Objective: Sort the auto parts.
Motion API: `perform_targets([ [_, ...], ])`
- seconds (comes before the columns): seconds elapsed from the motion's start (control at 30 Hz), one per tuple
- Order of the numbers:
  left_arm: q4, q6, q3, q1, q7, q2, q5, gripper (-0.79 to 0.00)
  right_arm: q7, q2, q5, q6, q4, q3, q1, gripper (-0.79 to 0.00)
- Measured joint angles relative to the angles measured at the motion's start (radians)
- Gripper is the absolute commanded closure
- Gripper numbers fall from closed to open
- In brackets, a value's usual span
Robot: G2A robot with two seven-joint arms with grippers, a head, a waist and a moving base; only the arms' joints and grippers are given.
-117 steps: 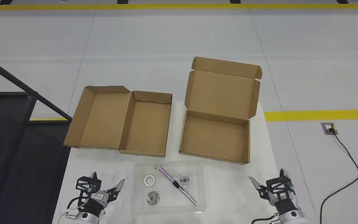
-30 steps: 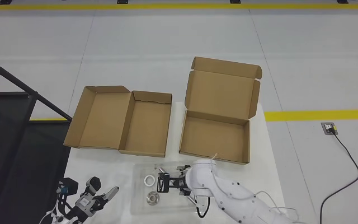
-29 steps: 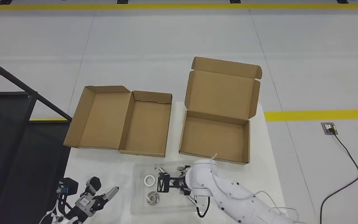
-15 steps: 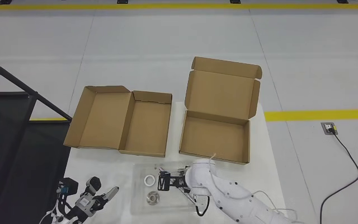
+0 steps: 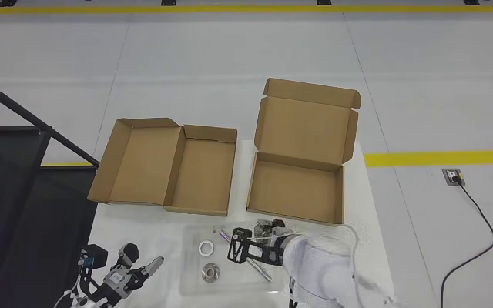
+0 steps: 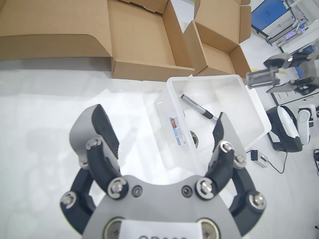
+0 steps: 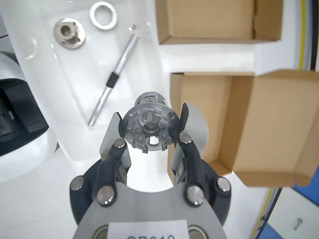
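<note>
Left gripper: positioned at the near left of the table, well apart from the parts. Jaws are wide apart and hold nothing.

Left box: open, with its lid laid flat to the left.

Tray: clear plastic, in front of the two boxes. Contents:
- Ring: lies flat at the left.
- Flanged disc: lies flat, nearer the robot than the ring, bore upward.
- Rod: lies flat. Its long axis runs diagonally, from the far end near the ring to the near end on the right. A dark band wraps the shaft about midway.

Right gripper: raised at the tray's edge nearest the right box. Jaws are clamped on the rim of a cast hub. The hub's notched face points back at the wrist, and its cylindrical boss points away along the same axis.

Right box: open, with its lid folded back at the far side
</note>
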Motion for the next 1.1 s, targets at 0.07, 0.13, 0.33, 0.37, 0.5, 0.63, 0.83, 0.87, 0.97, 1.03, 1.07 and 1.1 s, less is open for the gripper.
perform_targets([
  [0.07,0.000,0.000,0.000,0.000,0.000,0.000,0.000,-0.785,0.035,0.006,-0.017,0.038,-0.025,0.051,-0.016,0.000],
  [0.13,0.000,0.000,0.000,0.000,0.000,0.000,0.000,-0.785,0.043,0.008,-0.026,0.052,-0.010,0.082,-0.011,0.000],
  [0.33,0.000,0.000,0.000,0.000,0.000,0.000,0.000,-0.785,0.045,0.008,-0.009,0.044,0.030,0.107,0.006,0.000],
  [0.37,0.000,0.000,0.000,0.000,0.000,0.000,0.000,-0.785,0.045,0.008,-0.009,0.044,0.029,0.107,0.006,0.000],
  [0.5,0.000,0.000,0.000,0.000,0.000,0.000,0.000,-0.785,0.045,0.008,-0.009,0.045,0.029,0.107,0.006,0.000],
  [0.63,0.000,0.000,0.000,0.000,0.000,0.000,0.000,-0.785,0.045,0.008,-0.009,0.045,0.029,0.107,0.006,0.000],
  [0.83,0.000,0.000,0.000,0.000,0.000,0.000,0.000,-0.785,-0.018,0.005,0.009,0.065,0.097,0.121,0.023,0.000],
  [0.87,0.000,0.000,0.000,0.000,0.000,0.000,0.000,-0.785,-0.054,0.001,0.032,0.061,0.147,0.125,0.052,0.000],
  [0.97,0.000,0.000,0.000,0.000,0.000,0.000,0.000,-0.785,-0.135,-0.015,0.092,0.046,0.290,0.106,0.155,0.000],
  [1.03,0.000,0.000,0.000,0.000,0.000,0.000,0.000,-0.785,-0.168,-0.029,0.119,0.047,0.382,0.081,0.224,0.000],
  [1.07,0.000,0.000,0.000,0.000,0.000,0.000,0.000,-0.785,-0.184,-0.039,0.137,0.049,0.445,0.059,0.271,0.000],
  [1.1,0.000,0.000,0.000,0.000,0.000,0.000,0.000,-0.785,-0.192,-0.047,0.148,0.051,0.491,0.043,0.305,0.000],
])
